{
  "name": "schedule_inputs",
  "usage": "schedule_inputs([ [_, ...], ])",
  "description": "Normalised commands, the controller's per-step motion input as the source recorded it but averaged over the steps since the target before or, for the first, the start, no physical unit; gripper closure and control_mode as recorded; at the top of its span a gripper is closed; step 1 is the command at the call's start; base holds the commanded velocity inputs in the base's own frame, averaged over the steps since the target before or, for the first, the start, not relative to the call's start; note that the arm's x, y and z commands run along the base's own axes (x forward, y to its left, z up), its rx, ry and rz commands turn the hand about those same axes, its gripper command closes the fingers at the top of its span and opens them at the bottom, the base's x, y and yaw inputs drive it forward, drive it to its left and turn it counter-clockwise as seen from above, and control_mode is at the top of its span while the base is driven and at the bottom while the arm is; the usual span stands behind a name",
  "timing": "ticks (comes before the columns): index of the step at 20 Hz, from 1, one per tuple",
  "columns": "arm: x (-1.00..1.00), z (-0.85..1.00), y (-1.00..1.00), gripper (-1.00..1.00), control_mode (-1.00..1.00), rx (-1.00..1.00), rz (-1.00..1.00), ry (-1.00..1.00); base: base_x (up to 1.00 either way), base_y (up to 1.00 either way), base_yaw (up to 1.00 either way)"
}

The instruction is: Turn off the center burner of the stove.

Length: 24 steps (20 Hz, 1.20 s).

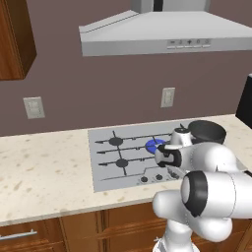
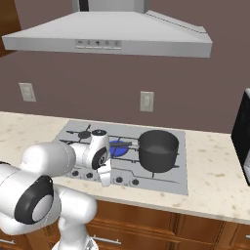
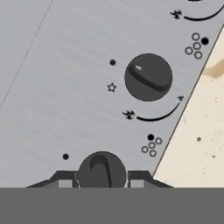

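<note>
Five small black knobs sit in a row along the near edge of the stove point(image 1: 118, 162), and in the left base view the arm's wrist hangs over the right part of that row, with the gripper itself hidden behind the white links. The center burner point(image 1: 154, 145) glows bright blue just beyond the wrist, crossed by thin black grate lines; a dark pot point(image 1: 207, 131) stands beyond and to the right.

From the right base view, the gripper point(image 2: 105, 179) points down at the knob row, the blue disc lying just past it and the matte black pot to its right on the flat light-grey panel. The speckled beige tabletop point(image 2: 215, 180) carries it all.

Looking along the gripper in the hand view, the fingers point(image 3: 64, 180) stand apart on either side of one knob point(image 3: 102, 170), not visibly pinching it. A second knob point(image 3: 148, 77) lies further ahead, round, domed, with a raised ridge across it. I judge these knobs rigid, smooth and fixed to the panel: they should turn, not lift, and the ridge is the place to grip. Slipping on the slick dome seems the main risk.
</note>
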Motion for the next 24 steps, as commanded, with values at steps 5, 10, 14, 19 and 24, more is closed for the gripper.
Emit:
schedule_inputs([
  [5,-0.21,-0.03,0.00,1.00,-1.00,0.00,-0.33,-0.02,0.00,0.00,0.00],
  [10,-0.01,0.00,0.00,1.00,-1.00,0.00,-0.33,-0.01,0.00,0.00,0.00],
  [14,0.00,0.00,0.00,1.00,-1.00,-0.01,-0.34,-0.03,0.00,0.00,0.00],
  [19,-0.02,-0.05,0.00,1.00,-1.00,-0.04,-0.37,-0.02,0.00,0.00,0.00],
  [24,0.00,-0.02,-0.05,1.00,-1.00,-0.03,-0.40,0.00,0.00,0.00,0.00],
])
